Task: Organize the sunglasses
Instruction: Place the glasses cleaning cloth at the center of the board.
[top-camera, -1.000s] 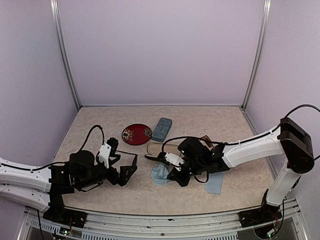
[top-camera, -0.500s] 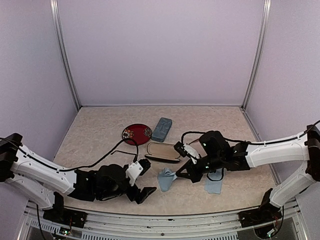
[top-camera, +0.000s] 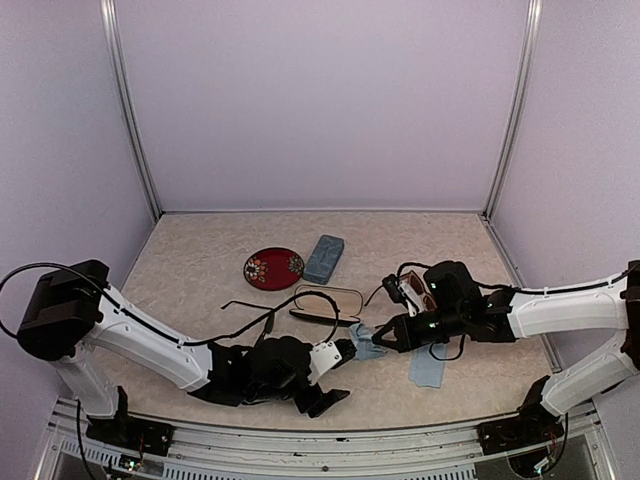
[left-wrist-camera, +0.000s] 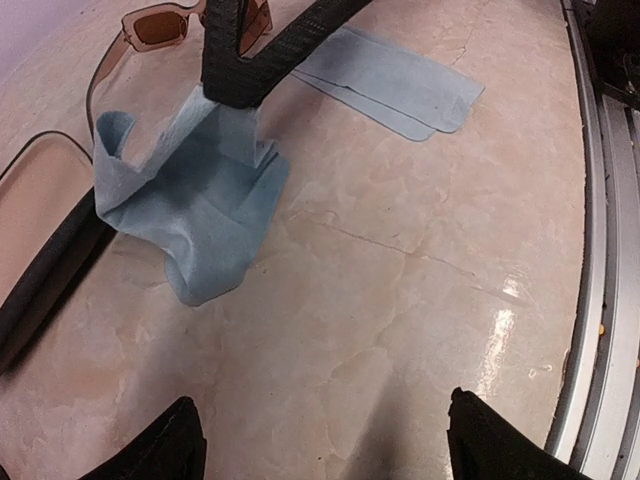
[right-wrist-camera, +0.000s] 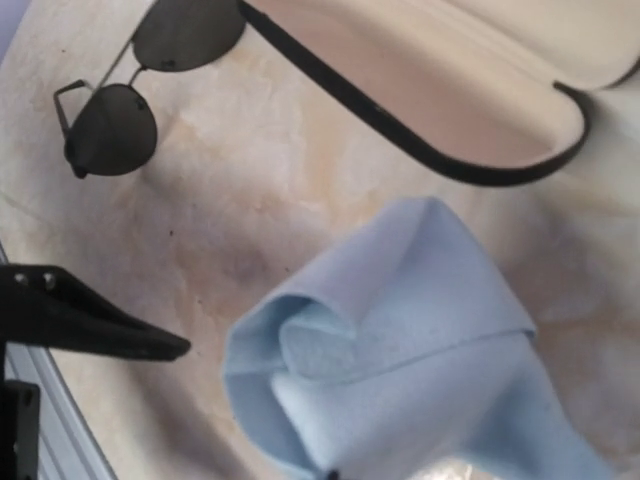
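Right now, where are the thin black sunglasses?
Right wrist view, upper left: the thin black sunglasses lie on the table beside the open case, up-left of the blue cloth.

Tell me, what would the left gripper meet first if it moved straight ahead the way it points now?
Most likely the crumpled blue cloth hanging from the right gripper, just beside the left gripper's line. Depth is unclear; it may slide past over bare table.

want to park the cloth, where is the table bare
Bare: the far strip behind the red plate and blue-grey case, and the far right corner. Crowded: centre, around the open black case, held cloth, flat cloth and brown sunglasses.
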